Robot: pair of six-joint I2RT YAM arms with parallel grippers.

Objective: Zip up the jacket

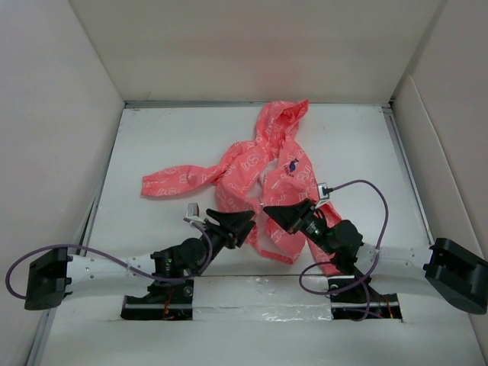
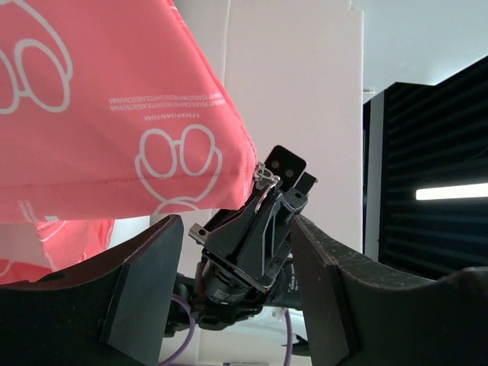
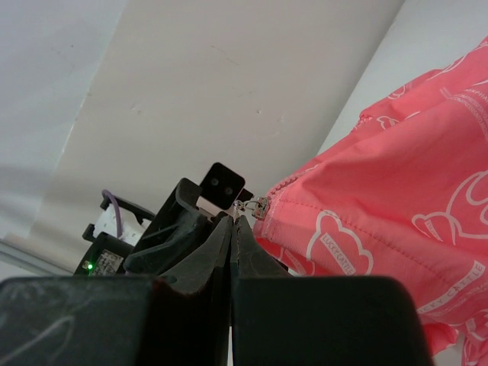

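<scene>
Wide-apart left hand (image 1: 248, 226) beside right hand (image 1: 268, 208), tight on zip pull (image 3: 245, 206) of jacket (image 1: 259, 164); white walls (image 1: 252, 46) around.

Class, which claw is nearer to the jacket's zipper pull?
Right. The right claw is shut on the zipper pull at the jacket's edge; the left claw stands open just to its left, not touching it.

Jacket (image 1: 259, 179) recorded as coral-pink, printed in pale white with outlined cloud shapes and small lettering (one small dark-blue logo (image 1: 292, 163) on the chest), zip pull (image 3: 248, 204) silver, table (image 1: 152, 145) white, walls (image 1: 252, 46) off-white, left gripper (image 2: 236, 229) and right gripper (image 3: 232, 225) black, arm casings (image 1: 99, 271) white, cable (image 1: 381, 206) purple.
</scene>
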